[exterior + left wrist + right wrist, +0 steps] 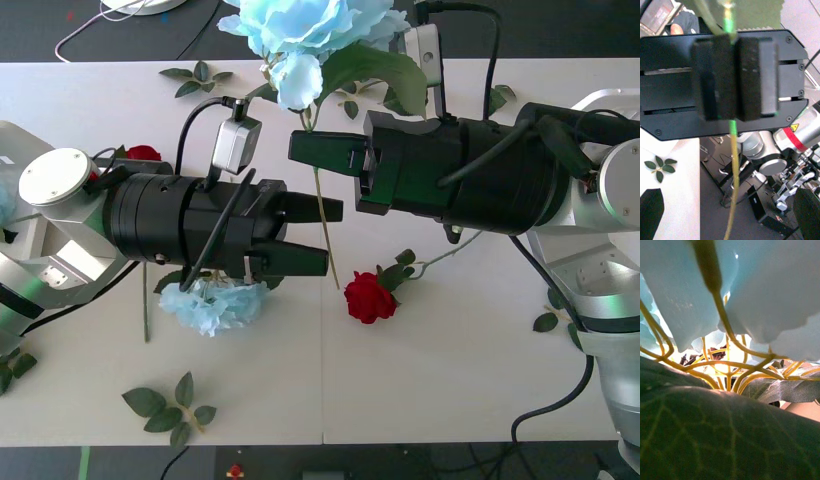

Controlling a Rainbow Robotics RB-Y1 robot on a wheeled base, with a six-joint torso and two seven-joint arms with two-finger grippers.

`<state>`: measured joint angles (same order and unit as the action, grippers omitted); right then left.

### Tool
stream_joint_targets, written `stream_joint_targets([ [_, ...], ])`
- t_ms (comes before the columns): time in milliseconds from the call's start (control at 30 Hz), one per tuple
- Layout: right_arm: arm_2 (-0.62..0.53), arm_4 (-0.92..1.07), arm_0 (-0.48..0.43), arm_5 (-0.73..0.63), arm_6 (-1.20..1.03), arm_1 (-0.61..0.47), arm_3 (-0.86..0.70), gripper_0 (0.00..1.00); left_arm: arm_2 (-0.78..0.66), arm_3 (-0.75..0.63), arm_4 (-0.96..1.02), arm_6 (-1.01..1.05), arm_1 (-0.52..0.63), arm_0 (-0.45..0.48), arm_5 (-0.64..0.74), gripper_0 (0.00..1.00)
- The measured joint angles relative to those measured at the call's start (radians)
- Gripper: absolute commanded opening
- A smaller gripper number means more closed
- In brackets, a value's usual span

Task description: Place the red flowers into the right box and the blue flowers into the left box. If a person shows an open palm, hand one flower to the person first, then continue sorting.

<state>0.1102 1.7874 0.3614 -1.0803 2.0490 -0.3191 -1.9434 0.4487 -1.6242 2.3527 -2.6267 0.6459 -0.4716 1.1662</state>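
A pale-blue hydrangea [305, 35] hangs above the far middle of the white table [450, 360], its fluffy head high and its thin stem [322, 205] running down toward the near side. The right gripper [325, 152] holds this stem from the right. In the left wrist view its two black fingers [717, 80] are pressed together with the green stem pinched in the seam between them, and the stem comes out below them yellowish and free. In the right wrist view the blue petals [767, 288], a yellow branching stalk and a broad green leaf [715, 435] sit right against the lens.

The left gripper [315, 235] reaches in from the left, lower than the right gripper and just beside the stem. Its two black fingers are spread apart and hold nothing; the stem passes close by their tips, and whether it touches them cannot be told.

A second blue hydrangea [212, 303] lies on the table, partly under the left gripper. A red rose [369, 297] lies near the table's middle, below the right arm, its leafy stem running off to the right. Another red rose [143, 154] peeks out behind the left arm. Loose green leaf sprigs [172, 407] lie at the near left and at the far edge.

The only marking is a small yellow triangular warning label [794, 127] on the right arm; no writing can be read.
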Motion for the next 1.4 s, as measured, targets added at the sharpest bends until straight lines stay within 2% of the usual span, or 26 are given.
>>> stream_joint_targets([
  [133, 0.0, 0.0, 0.0, 0.0, 0.0, 0.0, 0.0, 0.0, 0.006, 0.0, 0.0, 0.0, 0.0, 0.0, -0.024, 1.0],
  [167, 0.0, 0.0, 0.0, 0.0, 0.0, 0.0, 0.0, 0.0, 0.008, 0.0, 0.0, 0.0, 0.0, 0.0, -0.028, 0.94],
  [200, 0.0, 0.0, 0.0, 0.0, 0.0, 0.0, 0.0, 0.0, 0.009, 0.0, 0.0, 0.0, 0.0, 0.0, -0.03, 0.69],
  [233, 0.0, 0.0, 0.0, 0.0, 0.0, 0.0, 0.0, 0.0, 0.01, 0.0, 0.0, 0.0, 0.0, 0.0, -0.032, 0.36],
  [300, 0.0, 0.0, 0.0, 0.0, 0.0, 0.0, 0.0, 0.0, 0.01, 0.0, 0.0, 0.0, 0.0, 0.0, -0.039, 0.0],
  [633, 0.0, 0.0, 0.0, 0.0, 0.0, 0.0, 0.0, 0.0, 0.068, 0.0, -0.006, 0.0, 0.003, -0.007, -0.158, 0.0],
  [1100, 0.0, -0.001, 0.0, 0.003, 0.0, 0.0, 0.0, 0.0, 0.082, -0.004, -0.001, 0.0, 0.027, -0.009, -0.165, 0.0],
  [1133, 0.0, -0.001, 0.0, 0.004, 0.0, 0.0, 0.0, 0.12, 0.082, -0.004, 0.0, 0.0, 0.027, -0.009, -0.165, 0.0],
  [1167, 0.0, -0.001, 0.0, 0.005, 0.0, 0.0, 0.0, 0.53, 0.082, -0.004, 0.0, 0.0, 0.027, -0.009, -0.166, 0.0],
  [1200, 0.0, -0.001, 0.0, 0.005, 0.0, 0.0, 0.0, 0.71, 0.082, -0.004, 0.001, 0.0, 0.027, -0.009, -0.166, 0.0],
  [1233, 0.0, -0.001, 0.0, 0.005, 0.0, 0.0, 0.0, 0.97, 0.082, -0.004, 0.004, 0.0, 0.027, -0.009, -0.168, 0.0],
  [1267, 0.0, -0.001, 0.0, 0.005, 0.0, 0.0, 0.0, 1.0, 0.082, -0.004, 0.007, 0.0, 0.028, -0.009, -0.171, 0.0],
  [1400, 0.0, -0.001, 0.0, 0.01, 0.0, 0.0, 0.0, 1.0, 0.082, -0.004, 0.013, 0.0, 0.029, -0.009, -0.173, 0.0],
])
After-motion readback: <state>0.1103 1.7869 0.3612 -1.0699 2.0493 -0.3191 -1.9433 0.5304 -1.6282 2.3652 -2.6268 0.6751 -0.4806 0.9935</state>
